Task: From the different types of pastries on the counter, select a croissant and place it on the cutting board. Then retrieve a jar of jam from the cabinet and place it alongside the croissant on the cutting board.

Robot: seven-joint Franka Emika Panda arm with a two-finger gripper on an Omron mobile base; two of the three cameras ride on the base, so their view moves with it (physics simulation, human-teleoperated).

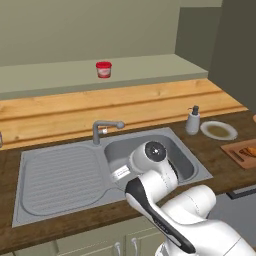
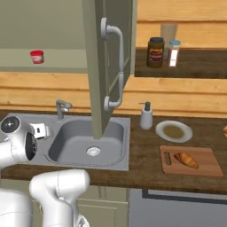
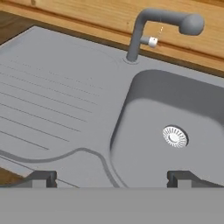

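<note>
The croissant (image 2: 186, 160) lies on the cutting board (image 2: 208, 166), toward the middle, with the slot handle at the board's left end in the right base view. The board rests on the dark wood surface (image 2: 142, 153), just in front of a round plate (image 2: 174, 131) and to the right of the sink (image 2: 84, 142). A soap dispenser (image 2: 146, 116) stands beside the plate.

The jar of jam (image 1: 103, 69) — small, red, with a pale band — sits on the open cabinet shelf (image 1: 60, 75) above the sink, well apart from the board. The cabinet door (image 2: 106, 62) hangs open, its long silver handle facing the right base camera. Farther right on another shelf stand a dark brown jar (image 2: 155, 52) and a small white container (image 2: 174, 53).

The gripper (image 3: 111, 178) hovers over the sink's draining board and basin, with the faucet (image 3: 148, 30) ahead of it. Its fingers (image 3: 41, 178) are spread wide apart and hold nothing.
</note>
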